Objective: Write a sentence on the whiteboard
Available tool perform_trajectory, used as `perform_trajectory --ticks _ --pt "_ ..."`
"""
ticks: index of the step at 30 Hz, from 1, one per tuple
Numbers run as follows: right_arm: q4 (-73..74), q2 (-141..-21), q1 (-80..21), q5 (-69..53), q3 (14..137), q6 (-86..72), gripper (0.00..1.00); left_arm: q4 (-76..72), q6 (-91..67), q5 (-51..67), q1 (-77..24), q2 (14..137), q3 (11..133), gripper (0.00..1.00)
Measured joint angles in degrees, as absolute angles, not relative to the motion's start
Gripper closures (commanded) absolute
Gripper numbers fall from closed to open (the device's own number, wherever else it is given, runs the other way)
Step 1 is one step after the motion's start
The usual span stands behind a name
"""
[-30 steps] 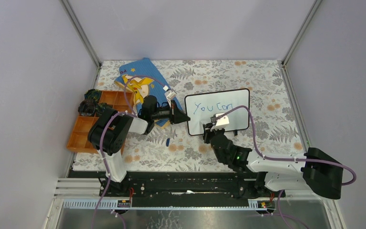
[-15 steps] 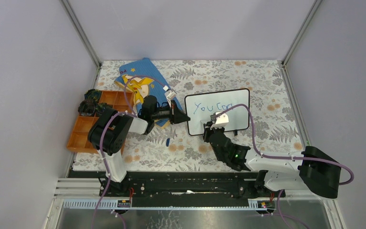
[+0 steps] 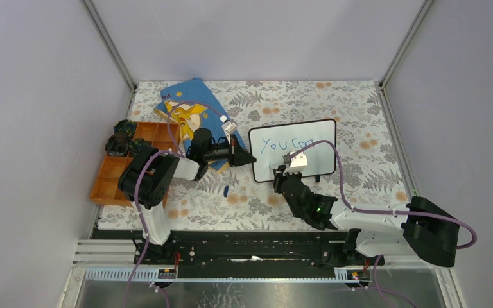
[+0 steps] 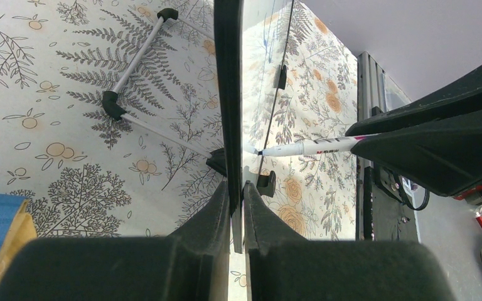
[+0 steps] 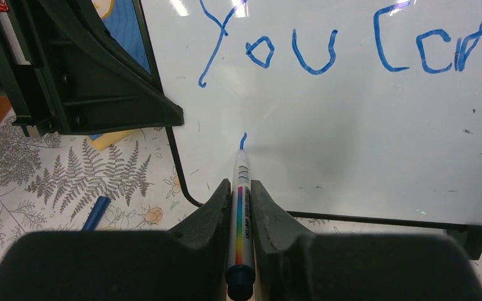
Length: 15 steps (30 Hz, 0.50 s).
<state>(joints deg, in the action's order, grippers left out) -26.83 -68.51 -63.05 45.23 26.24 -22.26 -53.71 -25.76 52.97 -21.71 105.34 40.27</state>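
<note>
The whiteboard (image 3: 321, 162) stands tilted on the floral table, black-framed. Blue words "You Can" (image 3: 287, 142) run along its top; they also show in the right wrist view (image 5: 326, 47). My left gripper (image 3: 249, 158) is shut on the board's left edge, seen edge-on in the left wrist view (image 4: 228, 94) between its fingertips (image 4: 236, 185). My right gripper (image 3: 281, 172) is shut on a white marker (image 5: 241, 207) with a rainbow stripe. The marker's tip touches the board (image 5: 364, 138) at its lower left, at a short blue stroke (image 5: 243, 139). The marker also shows in the left wrist view (image 4: 307, 147).
A blue picture book (image 3: 189, 109) lies behind the left arm. An orange compartment tray (image 3: 119, 170) sits at the left edge. The blue marker cap (image 3: 226, 190) lies on the cloth near the board's lower left corner (image 5: 95, 213).
My right gripper has shifted the marker a little down, at the board's lower left. The left gripper has not moved.
</note>
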Motion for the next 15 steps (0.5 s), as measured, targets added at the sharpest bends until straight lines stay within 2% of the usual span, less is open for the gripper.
perform_trajectory --ticks 15 --pt "-22.65 -67.33 -63.05 42.68 25.41 -24.08 1.00 -53.34 -25.54 53.01 -21.74 105.34 40.38 1.00"
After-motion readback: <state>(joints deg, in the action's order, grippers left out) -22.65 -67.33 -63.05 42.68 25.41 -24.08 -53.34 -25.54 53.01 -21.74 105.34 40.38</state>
